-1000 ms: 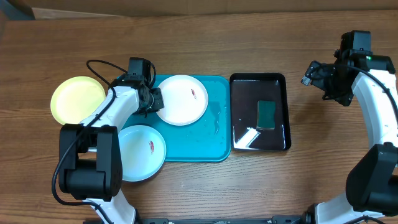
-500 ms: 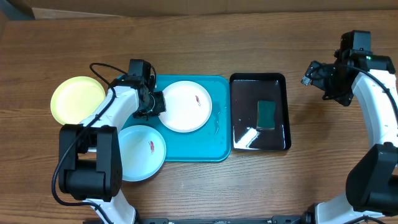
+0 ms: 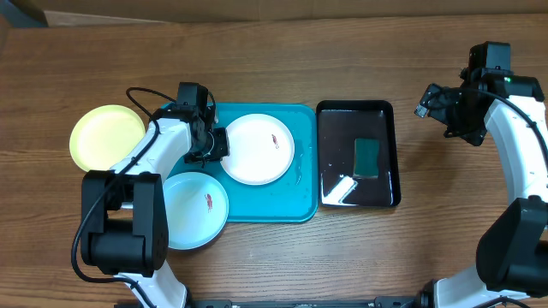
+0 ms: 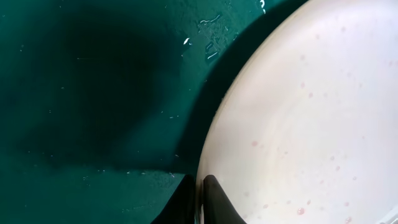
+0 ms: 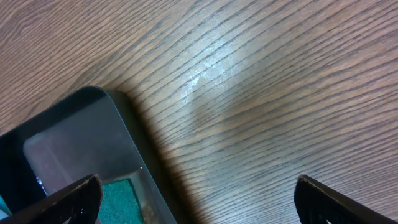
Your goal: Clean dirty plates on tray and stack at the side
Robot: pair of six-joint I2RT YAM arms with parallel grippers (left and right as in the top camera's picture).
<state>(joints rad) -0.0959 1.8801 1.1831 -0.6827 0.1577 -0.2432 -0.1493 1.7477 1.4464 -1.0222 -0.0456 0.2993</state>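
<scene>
A white plate (image 3: 259,148) with a red-brown smear lies on the turquoise tray (image 3: 295,198). My left gripper (image 3: 216,145) is shut on this plate's left rim; in the left wrist view its fingers (image 4: 201,200) pinch the rim of the white plate (image 4: 305,118) over the wet tray (image 4: 93,93). A pale blue plate (image 3: 195,210) with a smear lies half over the tray's front left corner. A pale yellow rimmed plate (image 3: 107,137) lies on the table at the left. My right gripper (image 3: 435,109) is open and empty above the table, right of the black tray.
A glossy black tray (image 3: 387,195) with a green sponge (image 3: 367,157) stands right of the turquoise tray. The right wrist view shows the black tray's corner (image 5: 68,143), the sponge (image 5: 121,199) and bare wood. Water drops lie on the turquoise tray.
My left gripper has dragged the white plate to the right and slightly toward the front on the tray. The right arm has not moved.
</scene>
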